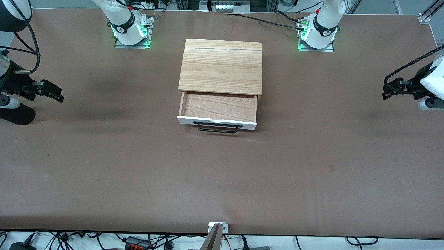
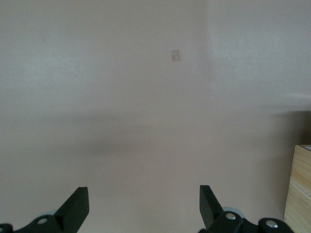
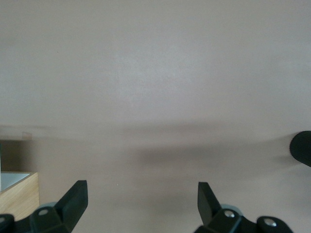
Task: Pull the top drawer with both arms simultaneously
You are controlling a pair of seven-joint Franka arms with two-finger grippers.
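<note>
The top drawer (image 1: 219, 107) stands pulled out of the light-oak cabinet (image 1: 221, 66) in the middle of the table. Its light wood-coloured inside shows, bare. Its white front panel (image 1: 216, 121) and black bar handle (image 1: 218, 128) face the front camera. My left gripper (image 1: 385, 91) hovers over the table at the left arm's end, well apart from the drawer, open and empty (image 2: 144, 206). My right gripper (image 1: 59, 95) hovers over the table at the right arm's end, also open and empty (image 3: 142, 204). Neither gripper touches the handle.
The brown table (image 1: 138, 166) carries a small tape mark (image 1: 332, 168), also in the left wrist view (image 2: 175, 55). A light wood corner of the cabinet shows at the edge of the left wrist view (image 2: 299, 194) and of the right wrist view (image 3: 19, 194).
</note>
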